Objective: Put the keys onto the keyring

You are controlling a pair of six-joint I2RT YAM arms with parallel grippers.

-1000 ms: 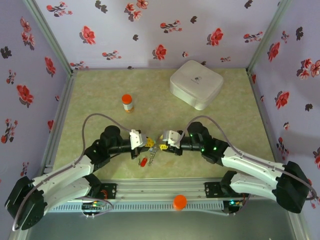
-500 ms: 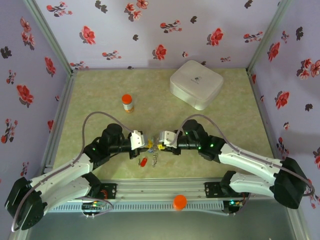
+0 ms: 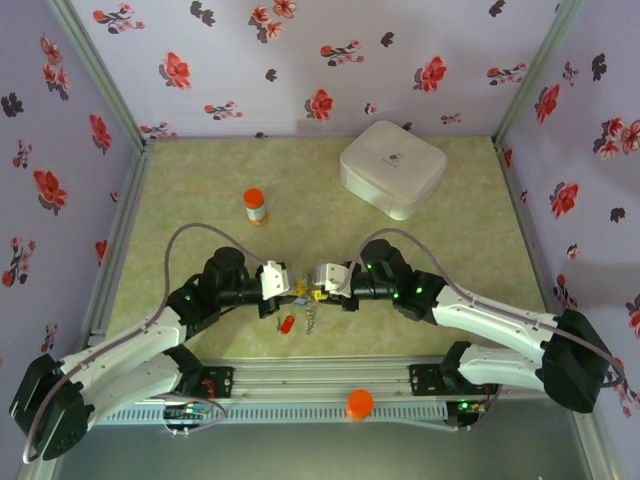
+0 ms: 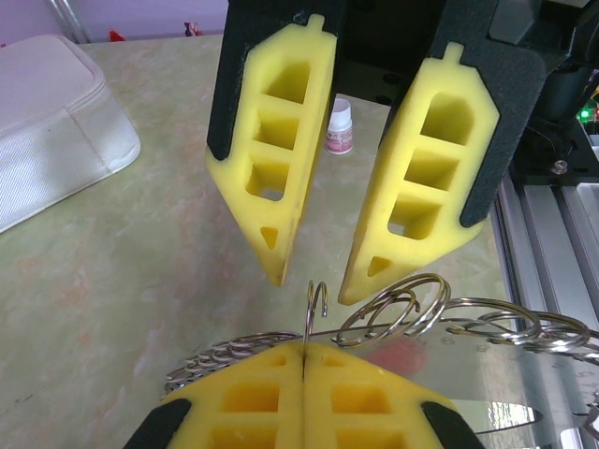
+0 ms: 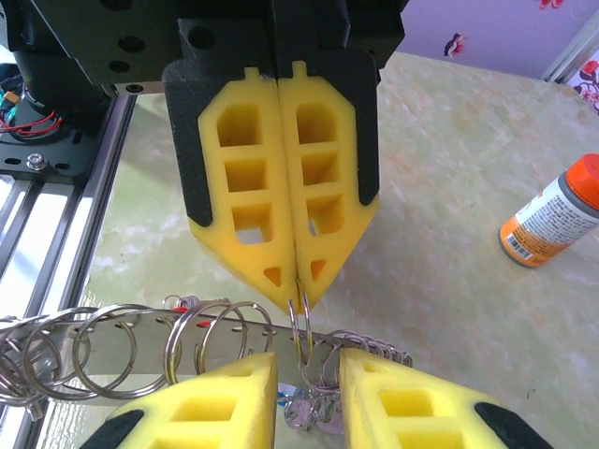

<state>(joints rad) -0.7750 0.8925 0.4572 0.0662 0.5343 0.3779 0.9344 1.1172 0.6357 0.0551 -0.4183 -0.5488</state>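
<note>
The keyring is a limp chain of silver split rings strung along a thin metal strip. It hangs between both grippers, above the table's near middle. My left gripper is shut on one upright split ring of that chain. My right gripper faces it, open, its yellow fingers either side of the same ring without touching it. A few tiny keys, one with a blue tag, dangle below the rings. A red-headed key lies on the table below the left gripper.
An orange-capped bottle stands on the mat behind the left arm. A white zipped case lies at the back right. A small white-capped vial stands near the right arm. The metal frame rail runs along the near edge.
The right gripper has slid a little left, closing in on the left gripper. The hanging rings have shifted slightly with them.
</note>
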